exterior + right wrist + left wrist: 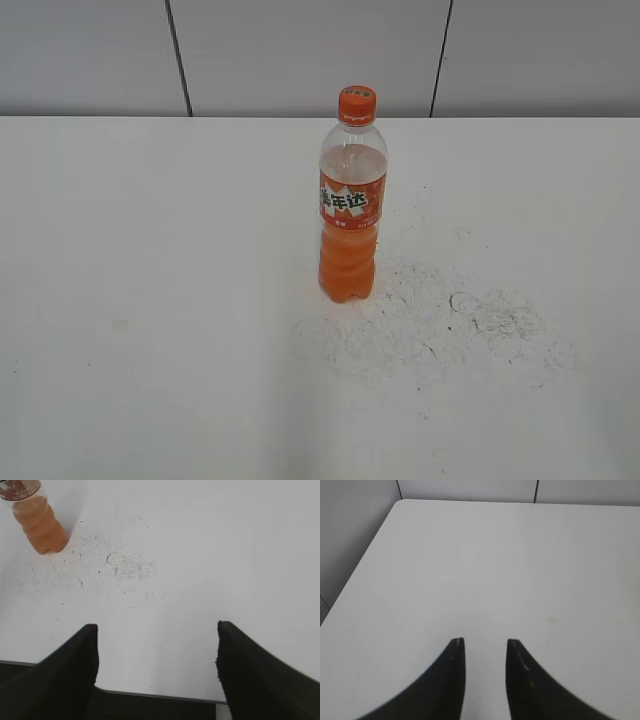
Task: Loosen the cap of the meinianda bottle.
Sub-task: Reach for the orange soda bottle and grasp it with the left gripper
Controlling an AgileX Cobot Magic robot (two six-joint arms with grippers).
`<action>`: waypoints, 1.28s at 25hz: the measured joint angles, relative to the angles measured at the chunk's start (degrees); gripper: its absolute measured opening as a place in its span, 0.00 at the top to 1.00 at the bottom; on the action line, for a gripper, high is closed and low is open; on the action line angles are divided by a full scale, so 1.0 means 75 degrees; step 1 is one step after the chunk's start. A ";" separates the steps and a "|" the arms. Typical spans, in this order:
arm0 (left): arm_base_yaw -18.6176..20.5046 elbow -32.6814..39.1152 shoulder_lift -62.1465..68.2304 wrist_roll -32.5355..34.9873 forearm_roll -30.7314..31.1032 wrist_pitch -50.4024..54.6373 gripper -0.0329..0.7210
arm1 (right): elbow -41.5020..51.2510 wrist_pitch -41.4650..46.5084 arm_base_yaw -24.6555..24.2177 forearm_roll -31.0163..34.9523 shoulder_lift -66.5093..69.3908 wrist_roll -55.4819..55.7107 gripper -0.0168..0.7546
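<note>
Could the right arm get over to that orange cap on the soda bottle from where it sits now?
Probably yes. The right tool is open and holds nothing, the bottle stands upright alone on the table, and nothing shows around the cap.

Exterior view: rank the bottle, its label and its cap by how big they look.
1. The bottle, largest, standing upright on the table.
2. The label, a band around its middle.
3. The cap, smallest.
All sit at one distance, so the order is safe.
</note>
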 joint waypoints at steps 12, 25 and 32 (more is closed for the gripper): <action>0.0000 -0.0187 0.0825 0.0000 -0.0016 -0.0576 0.64 | 0.0000 -0.0005 0.0000 0.0000 0.0000 0.0000 0.27; -0.0696 0.0251 0.3780 0.0783 -0.0087 -0.4147 0.64 | 0.0000 -0.0005 0.0000 0.0007 0.0000 0.0000 0.27; -0.1957 0.1184 0.5885 0.1394 -0.0390 -0.7545 0.64 | 0.0014 -0.0015 0.0000 0.0007 0.0000 0.0000 0.27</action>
